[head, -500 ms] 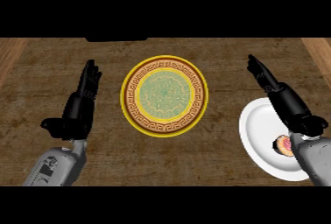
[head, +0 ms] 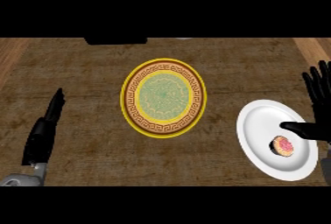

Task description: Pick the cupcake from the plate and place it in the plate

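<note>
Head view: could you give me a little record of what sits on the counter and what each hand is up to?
Counter: brown, textured
Centre: yellow patterned plate, holding nothing
Right: white plate with the cupcake on it
Right hand: open, thumb over the white plate beside the cupcake, not holding it
Left hand: open, fingers straight, apart from both plates

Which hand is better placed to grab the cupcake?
The right hand: its thumb lies over the white plate, close to the cupcake. The left hand is far off, beyond the yellow plate.
</note>
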You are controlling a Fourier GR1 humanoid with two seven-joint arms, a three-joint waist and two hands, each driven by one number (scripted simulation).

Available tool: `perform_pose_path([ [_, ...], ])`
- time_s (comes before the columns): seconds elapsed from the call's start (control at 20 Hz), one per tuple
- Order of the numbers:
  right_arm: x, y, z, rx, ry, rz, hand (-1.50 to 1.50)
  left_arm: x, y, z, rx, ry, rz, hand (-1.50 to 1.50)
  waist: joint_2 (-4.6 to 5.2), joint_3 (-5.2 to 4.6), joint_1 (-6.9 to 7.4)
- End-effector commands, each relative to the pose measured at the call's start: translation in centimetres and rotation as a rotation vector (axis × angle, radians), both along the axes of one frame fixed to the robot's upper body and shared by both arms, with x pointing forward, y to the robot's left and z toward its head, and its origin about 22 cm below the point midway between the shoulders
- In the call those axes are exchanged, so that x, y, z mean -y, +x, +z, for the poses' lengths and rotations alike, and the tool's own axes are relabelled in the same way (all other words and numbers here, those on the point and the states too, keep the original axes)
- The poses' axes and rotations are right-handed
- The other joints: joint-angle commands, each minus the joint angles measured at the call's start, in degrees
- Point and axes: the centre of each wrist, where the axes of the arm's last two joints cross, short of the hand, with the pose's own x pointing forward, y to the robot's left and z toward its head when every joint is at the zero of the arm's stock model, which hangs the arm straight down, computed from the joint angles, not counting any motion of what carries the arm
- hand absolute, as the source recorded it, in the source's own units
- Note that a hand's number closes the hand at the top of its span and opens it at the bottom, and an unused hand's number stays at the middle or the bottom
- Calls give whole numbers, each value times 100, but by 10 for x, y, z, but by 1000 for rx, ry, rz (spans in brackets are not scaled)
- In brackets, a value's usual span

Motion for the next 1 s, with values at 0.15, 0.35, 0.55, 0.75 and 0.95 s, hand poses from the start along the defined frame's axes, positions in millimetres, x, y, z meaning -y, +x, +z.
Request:
perform_pose_path([
  [0.15, 25, -72, -31, 152, 214, -330, -150, -36, -32, -7, -66, 57, 17, 0, -19, -21, 3],
  [0.35, 45, -133, -2, 154, 188, -226, -150, -32, -30, -9, -49, 70, 27, 0, 1, -26, 24],
  [0.55, 77, -145, 5, 18, 32, -105, -150, -33, -39, -8, -64, 68, 6, 0, 10, -24, 90],
  [0.75, 87, -148, 17, -138, -211, 5, -150, -32, -37, -3, -55, 65, -12, 0, 18, -24, 106],
  [0.95, 109, -137, 35, -248, -379, 20, -150, -22, -33, 3, -35, 67, -10, 0, 27, -19, 172],
])
